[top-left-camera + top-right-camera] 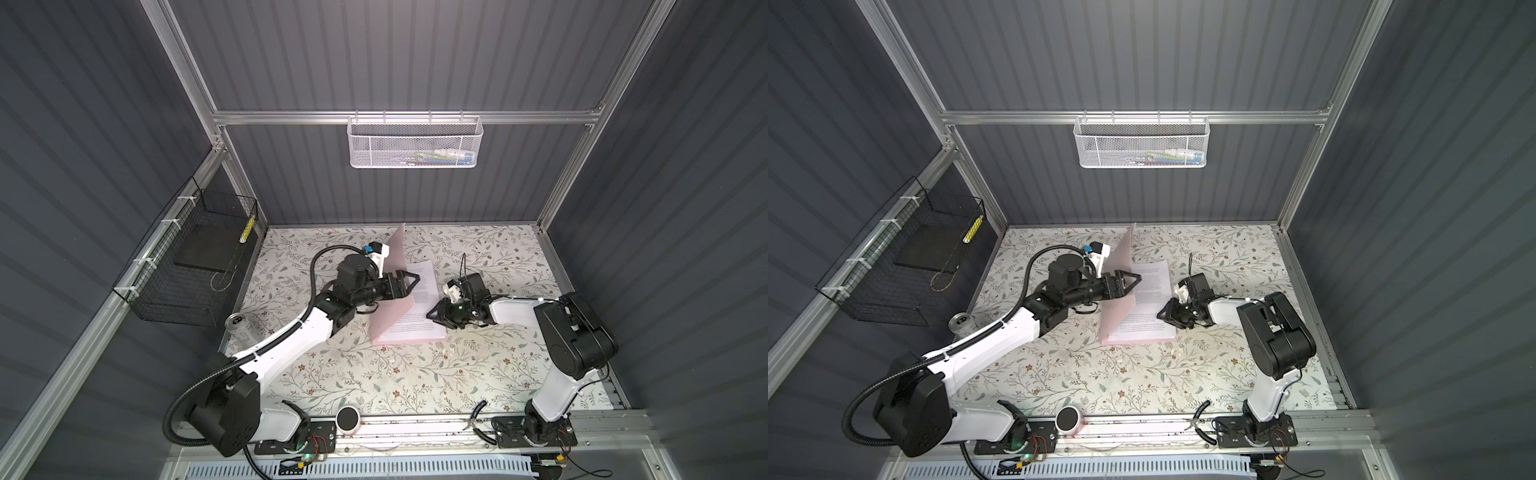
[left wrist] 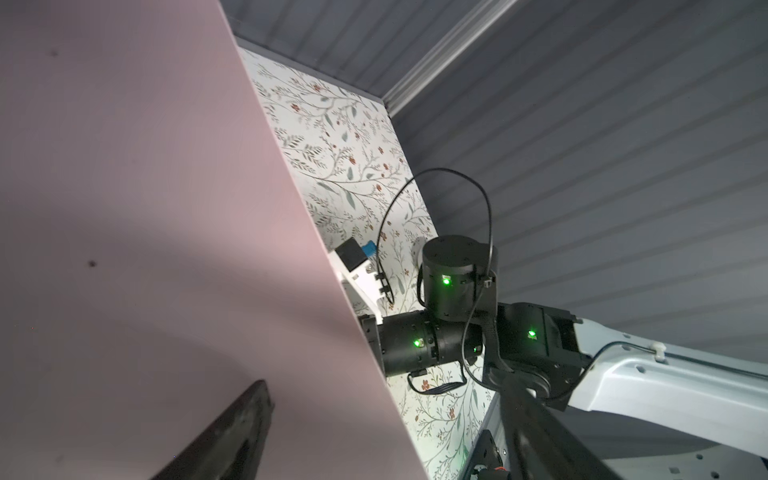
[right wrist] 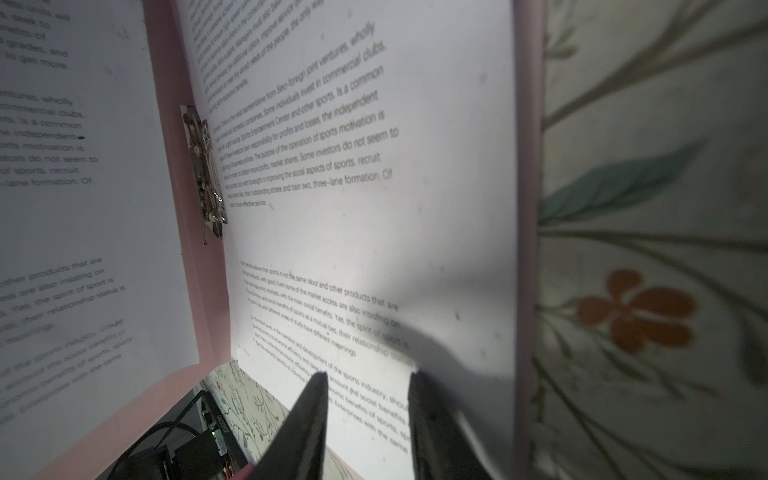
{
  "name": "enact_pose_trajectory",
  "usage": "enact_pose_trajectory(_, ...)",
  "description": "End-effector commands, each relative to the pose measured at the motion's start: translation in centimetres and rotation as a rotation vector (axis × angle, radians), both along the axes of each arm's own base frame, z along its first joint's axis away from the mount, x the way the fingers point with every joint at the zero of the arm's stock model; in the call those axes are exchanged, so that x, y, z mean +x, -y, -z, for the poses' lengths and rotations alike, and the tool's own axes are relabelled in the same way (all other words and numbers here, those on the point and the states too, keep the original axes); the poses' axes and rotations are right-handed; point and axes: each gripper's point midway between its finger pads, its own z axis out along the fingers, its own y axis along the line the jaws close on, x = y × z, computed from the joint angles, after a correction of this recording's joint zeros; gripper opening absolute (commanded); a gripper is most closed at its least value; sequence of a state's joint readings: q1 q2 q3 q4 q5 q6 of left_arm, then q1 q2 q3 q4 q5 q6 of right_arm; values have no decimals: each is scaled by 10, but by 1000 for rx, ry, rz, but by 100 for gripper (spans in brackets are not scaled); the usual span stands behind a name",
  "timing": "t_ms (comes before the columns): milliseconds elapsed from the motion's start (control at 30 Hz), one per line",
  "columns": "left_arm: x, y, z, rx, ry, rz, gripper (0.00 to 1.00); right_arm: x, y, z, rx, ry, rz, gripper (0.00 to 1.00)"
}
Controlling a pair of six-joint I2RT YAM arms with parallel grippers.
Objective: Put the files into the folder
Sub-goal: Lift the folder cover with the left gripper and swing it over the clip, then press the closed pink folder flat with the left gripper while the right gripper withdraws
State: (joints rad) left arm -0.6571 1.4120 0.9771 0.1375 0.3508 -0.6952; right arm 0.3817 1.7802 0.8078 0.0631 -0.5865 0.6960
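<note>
Right wrist: files (image 3: pixel 374 232) lie just beneath right end effector (image 3: pixel 368 376).

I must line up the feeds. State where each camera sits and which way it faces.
Top views: high over the arms' bases, looking down at the table; left arm and right arm show, left tool at the raised cover of the folder, right tool over the files.
Left wrist: on the left arm, facing the folder's pink cover; own fingers show, the right arm beyond.
Right wrist: on the right arm, looking down at the files and silver clip; own fingertips show.
Shared: both wrist views see the folder.
</note>
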Motion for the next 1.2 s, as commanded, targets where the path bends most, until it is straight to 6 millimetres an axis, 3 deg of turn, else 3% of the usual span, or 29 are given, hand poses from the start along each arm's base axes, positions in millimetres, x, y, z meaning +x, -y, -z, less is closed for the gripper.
enact_pose_trajectory(0,7,25,3,18,53,15,86,-44,46,55,-153,-241,90,37)
enact_pose_trajectory(200,10,54,42,76,6,54,85,-28,119,39,-222,-186,301,37)
enact_pose_trajectory(400,15,60,67,129,-7,68,85,-18,118,-3,-151,-81,322,38)
enact_pose_trajectory(633,15,57,79,165,-11,65,85,-19,113,-10,-132,-92,324,37)
enact_pose_trajectory(733,15,55,77,180,2,62,85,-18,129,-23,-188,-57,392,39)
enact_pose_trajectory(867,17,56,83,196,1,69,85,-12,169,-69,-294,59,532,40)
enact_pose_trajectory(967,19,61,91,201,-5,78,85,-13,187,-106,-322,148,591,42)
enact_pose_trajectory(1067,24,69,104,206,-28,100,85,-12,194,-134,-333,207,606,44)
enact_pose_trajectory(1167,28,80,124,219,-61,127,84,-6,188,-142,-312,211,572,48)
